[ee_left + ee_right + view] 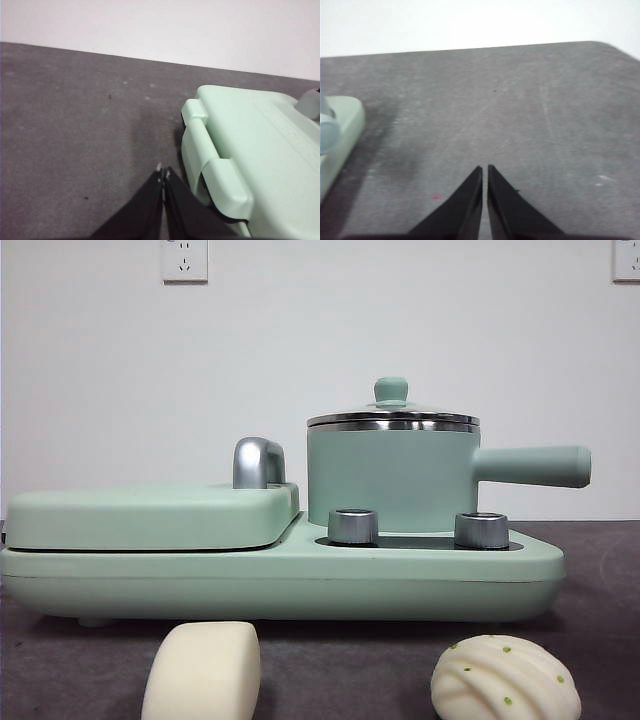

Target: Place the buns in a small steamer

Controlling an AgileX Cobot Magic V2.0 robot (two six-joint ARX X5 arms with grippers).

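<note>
Mint-green cooker base [280,585] spans the table; small steamer [392,475] sits on its right half, glass lid [392,418] still on. Oblong bun [203,672] near-left, pleated bun [505,678] near-right: likely soft and light, so pinch gently across the middle. Left gripper [163,173] and right gripper [485,169] both pinched closed, empty, over bare table.

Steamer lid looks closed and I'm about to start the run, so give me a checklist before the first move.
1. Steamer open for loading: not ok, glass lid on.
2. Smooth bun on the table, free: ok.
3. Pleated bun on the table, free: ok.
4. Left gripper empty: ok, jaws shut on nothing.
5. Right gripper empty: ok, jaws shut.
6. Steamer inside empty: cannot tell.
</note>
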